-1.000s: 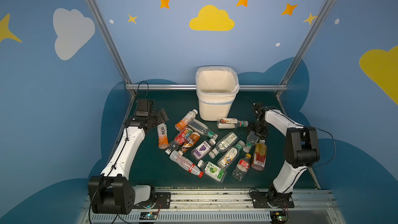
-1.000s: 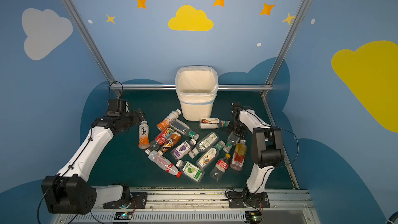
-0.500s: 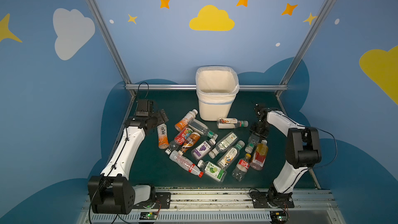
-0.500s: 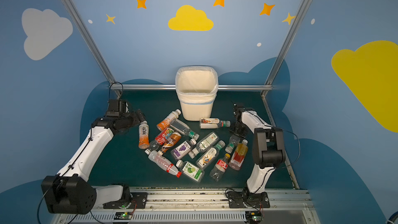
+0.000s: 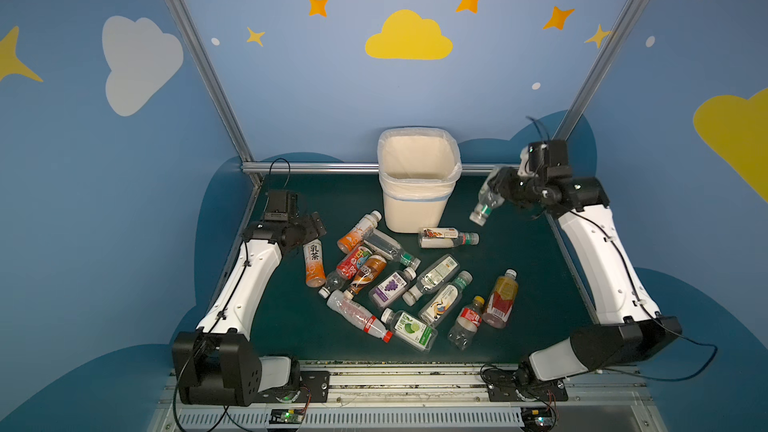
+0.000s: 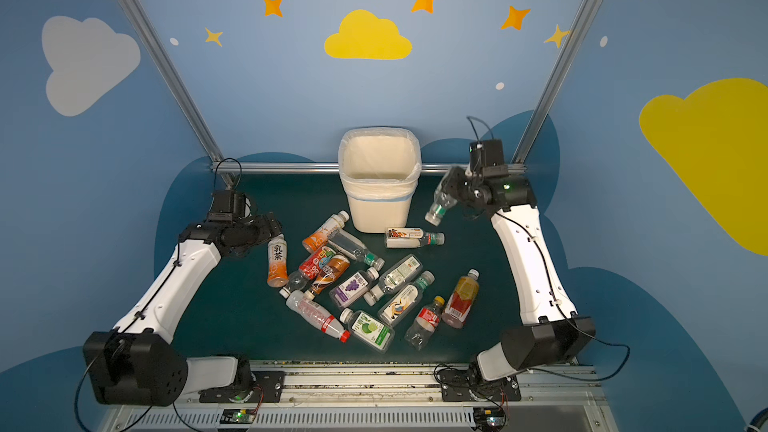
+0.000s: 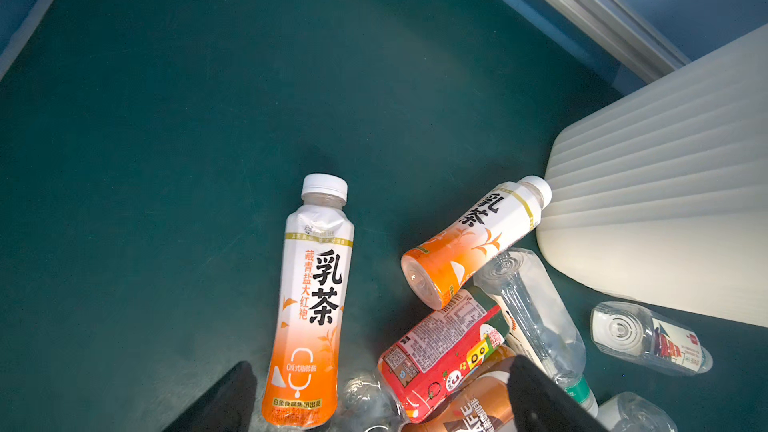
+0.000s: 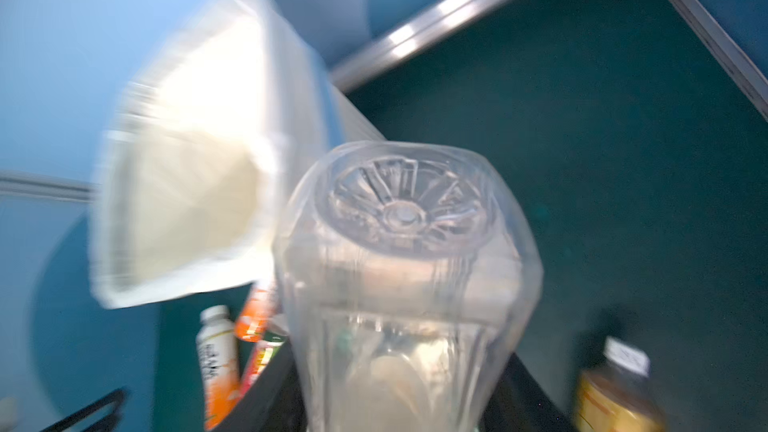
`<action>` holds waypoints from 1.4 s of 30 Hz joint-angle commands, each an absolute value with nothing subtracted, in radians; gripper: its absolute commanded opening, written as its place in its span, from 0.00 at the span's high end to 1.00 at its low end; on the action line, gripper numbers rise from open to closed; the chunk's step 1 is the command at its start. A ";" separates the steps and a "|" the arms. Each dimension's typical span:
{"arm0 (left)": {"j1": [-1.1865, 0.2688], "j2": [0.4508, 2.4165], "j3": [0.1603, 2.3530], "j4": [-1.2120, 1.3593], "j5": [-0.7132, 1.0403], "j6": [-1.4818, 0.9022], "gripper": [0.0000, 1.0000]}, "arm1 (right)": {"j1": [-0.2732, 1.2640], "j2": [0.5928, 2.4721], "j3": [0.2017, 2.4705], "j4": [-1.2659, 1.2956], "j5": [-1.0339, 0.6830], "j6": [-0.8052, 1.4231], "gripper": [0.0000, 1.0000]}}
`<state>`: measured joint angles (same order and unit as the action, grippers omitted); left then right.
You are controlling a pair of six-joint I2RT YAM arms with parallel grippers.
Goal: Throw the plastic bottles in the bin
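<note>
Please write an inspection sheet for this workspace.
Surface: dark green mat, no spills seen.
Job's things: bin upright at the back, no bottle seen inside; many bottles lying before it.
Clutter: nothing seen.
Grippers: left gripper open near the milk tea bottle; right gripper shut on a clear bottle, cap downward, beside the bin.
Cables: black cables run along both arms.
Surroundings: blue walls with clouds and stars; aluminium frame.

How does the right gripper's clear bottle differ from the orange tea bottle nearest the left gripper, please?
The clear bottle hangs neck down in the right gripper; the orange tea bottle lies loose on the mat. The clear bottle is transparent, the orange tea bottle label-wrapped. Both are capped.
</note>
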<state>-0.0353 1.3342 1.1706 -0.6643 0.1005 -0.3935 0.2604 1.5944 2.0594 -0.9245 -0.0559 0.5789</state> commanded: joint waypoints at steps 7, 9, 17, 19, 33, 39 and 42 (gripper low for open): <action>-0.079 1.362 1.236 -0.723 0.138 -0.373 0.06 | 0.302 2.163 2.888 -0.993 -0.253 0.672 0.14; -0.080 1.354 1.230 -0.733 0.138 -0.369 0.06 | 0.299 2.070 2.714 -0.966 -0.242 0.639 0.14; -0.083 1.241 1.108 -0.708 0.107 -0.368 0.15 | 0.305 1.394 1.601 -0.600 -0.104 0.594 0.18; -0.082 1.236 1.101 -0.730 0.103 -0.383 0.20 | 0.309 1.298 1.489 -0.700 -0.066 0.560 0.19; -0.122 1.354 1.177 -0.871 0.203 -0.399 0.36 | 0.370 1.090 1.131 -0.976 -0.065 0.520 0.30; -0.307 1.321 1.142 -0.878 0.132 -0.406 0.35 | 0.422 1.123 1.104 -0.974 -0.121 0.515 0.28; -0.384 1.296 1.105 -0.838 0.110 -0.432 0.36 | 0.428 1.130 1.080 -0.960 -0.147 0.525 0.29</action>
<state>-0.3405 1.3285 1.1316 -0.8394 0.1516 -0.4084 0.4213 1.1202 1.1038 -0.9600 -0.1062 0.5186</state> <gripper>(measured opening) 0.641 0.714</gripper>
